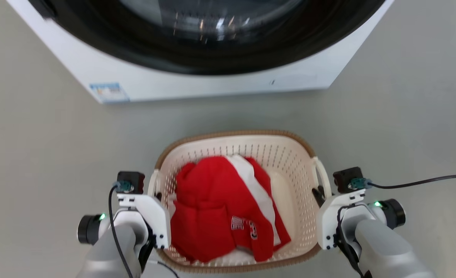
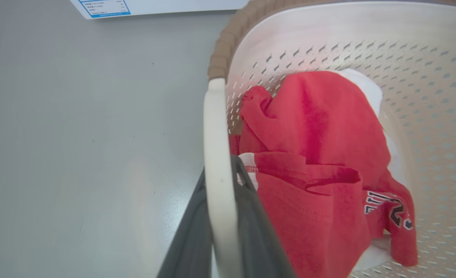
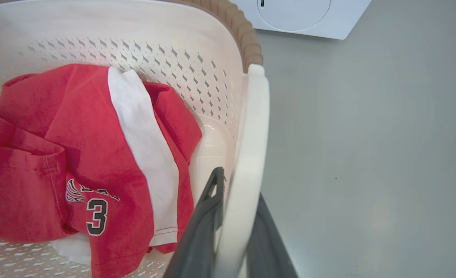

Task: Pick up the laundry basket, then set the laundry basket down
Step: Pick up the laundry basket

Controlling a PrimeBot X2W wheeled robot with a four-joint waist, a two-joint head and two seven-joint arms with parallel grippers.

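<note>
The laundry basket (image 1: 235, 136), cream-white and perforated with a brown woven-look rim, is in front of me on the grey floor side of the washer. A red and white shirt (image 1: 212, 204) lies inside it. My left gripper (image 2: 220, 173) is shut on the basket's left loop handle (image 2: 214, 127), one dark finger on each side of the loop. My right gripper (image 3: 239, 185) is likewise shut on the right loop handle (image 3: 253, 127). In the head view both wrists flank the basket, the left gripper (image 1: 155, 195) and the right gripper (image 1: 319, 195). I cannot tell whether the basket touches the floor.
A white front-loading washer (image 1: 197, 83) with a dark round door stands just beyond the basket. Grey floor (image 1: 405, 127) spreads to both sides. A black cable (image 1: 425, 180) runs off from my right wrist.
</note>
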